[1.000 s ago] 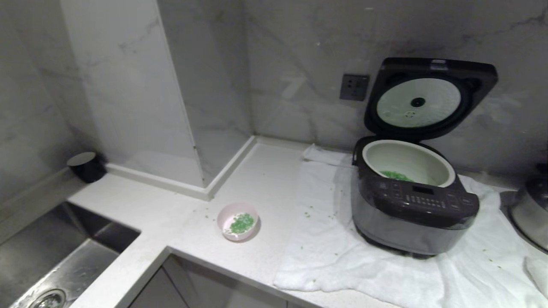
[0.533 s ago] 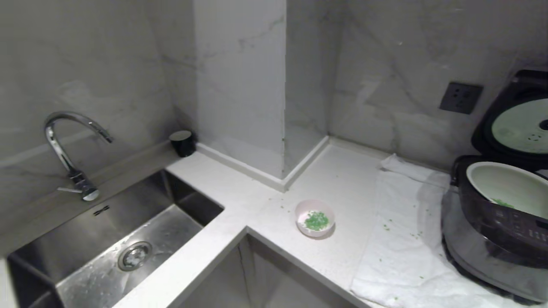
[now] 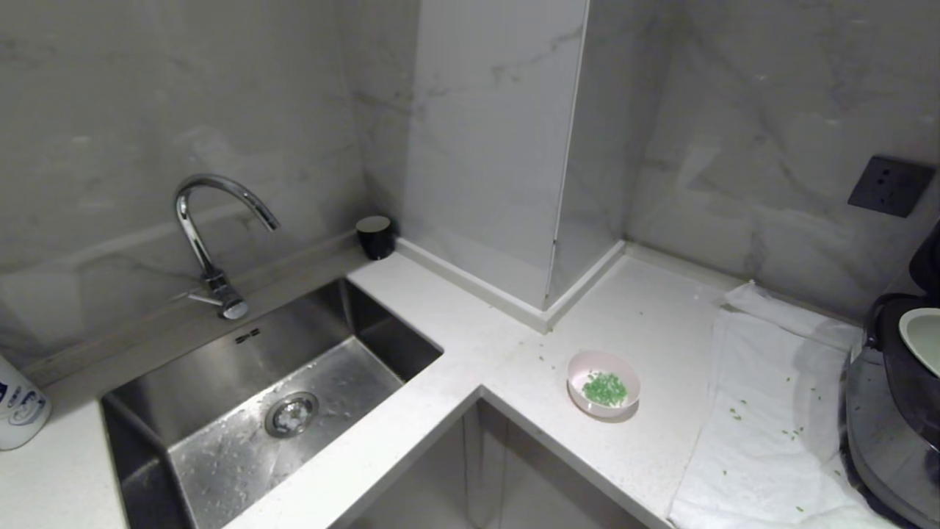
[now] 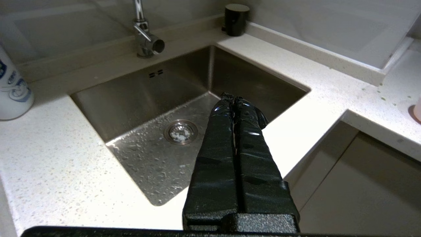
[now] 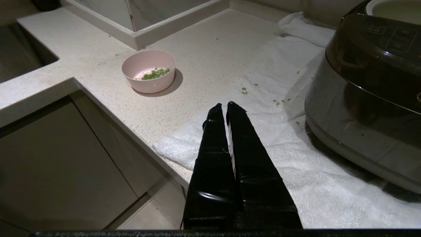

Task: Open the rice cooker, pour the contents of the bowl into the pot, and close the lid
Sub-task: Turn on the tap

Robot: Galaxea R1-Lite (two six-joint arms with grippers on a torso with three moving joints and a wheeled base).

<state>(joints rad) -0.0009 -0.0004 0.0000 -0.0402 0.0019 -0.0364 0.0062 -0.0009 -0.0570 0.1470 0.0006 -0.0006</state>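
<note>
Marble counter (image 3: 455,345) is carrying the bowl (image 3: 604,383), sitting left of the rice cooker (image 5: 365,108), whose towel (image 5: 289,138) is probably catching spills. Both grippers, left (image 4: 233,98) and right (image 5: 223,105), are hanging closed and empty.

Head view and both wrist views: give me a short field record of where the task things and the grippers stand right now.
bowl: upright on the counter, left of the towel
green bits: in the bowl; some scattered on the towel
rice cooker: on the towel, at the head view's right edge
pot: uncovered, only its rim visible
left gripper: shut, empty, held back from the counter, pointing toward the sink
right gripper: shut, empty, held back from the counter, pointing toward the towel
</note>
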